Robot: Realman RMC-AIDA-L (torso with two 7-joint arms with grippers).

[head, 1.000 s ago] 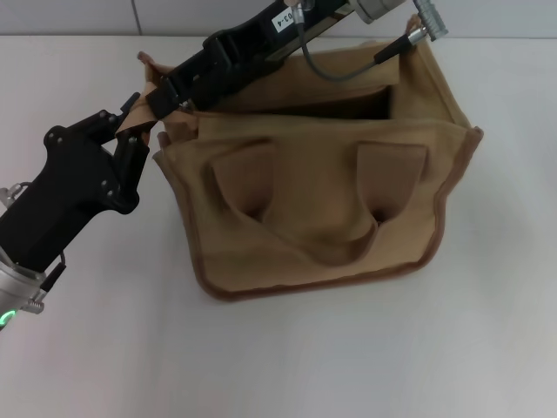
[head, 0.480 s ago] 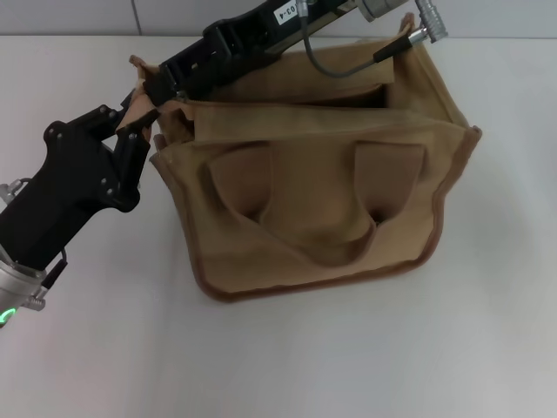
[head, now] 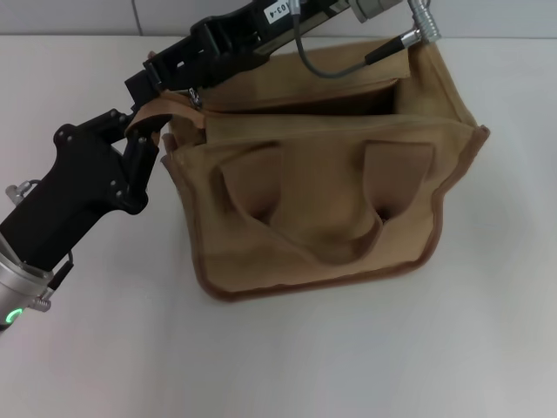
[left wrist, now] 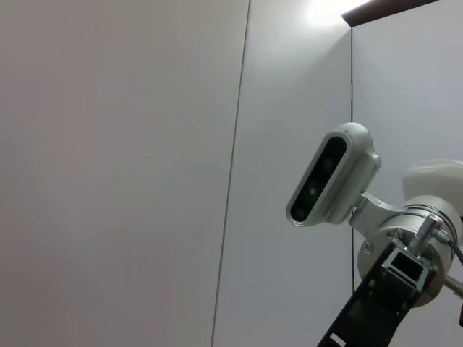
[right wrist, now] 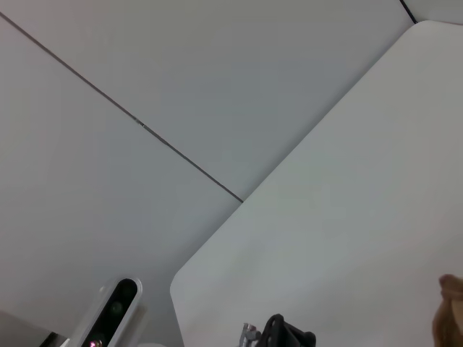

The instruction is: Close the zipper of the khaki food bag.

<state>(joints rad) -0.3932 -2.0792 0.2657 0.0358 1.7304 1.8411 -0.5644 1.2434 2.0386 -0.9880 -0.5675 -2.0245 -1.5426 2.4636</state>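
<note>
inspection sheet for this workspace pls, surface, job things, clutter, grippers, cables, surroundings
surface: white table, bare around the bag
job's things: khaki food bag upright, handles folded on its near side; top gapes at the right end; zipper slider at the top left end
clutter: nothing seen
grippers: left gripper pinches the fabric tab at the bag's left end; right gripper reaches across the bag top to that same end, fingers not readable
cables: grey cable loops off the right arm over the bag opening
surroundings: pale wall panels behind; right arm's wrist camera in the left wrist view
</note>
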